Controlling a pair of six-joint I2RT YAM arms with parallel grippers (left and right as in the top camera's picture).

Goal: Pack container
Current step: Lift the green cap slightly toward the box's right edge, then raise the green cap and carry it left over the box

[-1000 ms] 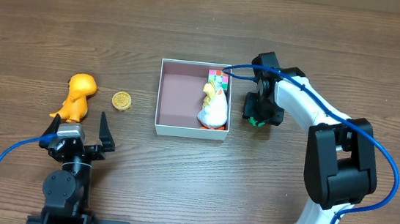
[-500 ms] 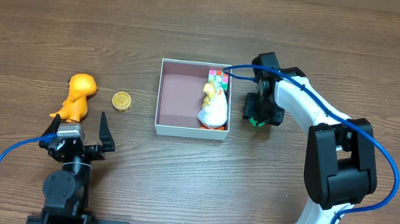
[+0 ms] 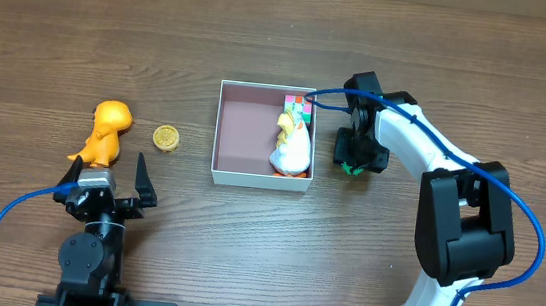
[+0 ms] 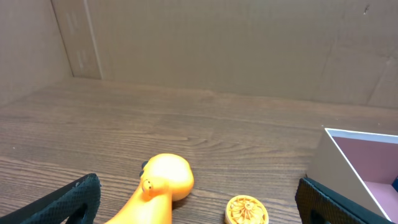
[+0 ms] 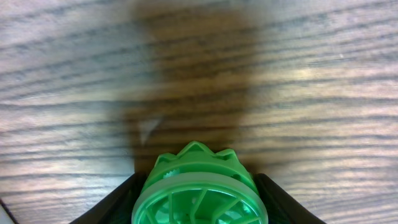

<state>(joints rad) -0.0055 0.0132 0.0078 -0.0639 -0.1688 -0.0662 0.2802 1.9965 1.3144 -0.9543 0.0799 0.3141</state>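
The container (image 3: pixel 217 138) is a shallow white-walled square box with a pinkish inside, at the table's middle. A white and yellow duck toy (image 3: pixel 291 149) and a multicoloured cube (image 3: pixel 299 104) lie along its right wall. Just right of the box, my right gripper (image 3: pixel 353 161) points down, shut on a green gear-shaped toy (image 5: pixel 199 186) close above the wood, with a finger (image 5: pixel 118 205) pressed on either side. At the left, an orange figure (image 3: pixel 106 132) and a yellow disc (image 3: pixel 165 139) lie on the table. My left gripper (image 3: pixel 110 173) stands open in front of them, holding nothing.
In the left wrist view the orange figure (image 4: pixel 158 186) and yellow disc (image 4: pixel 247 210) lie between the wide-spread fingers (image 4: pixel 74 202), with the container's corner (image 4: pixel 348 168) at the right. A cardboard wall stands at the far side of the table.
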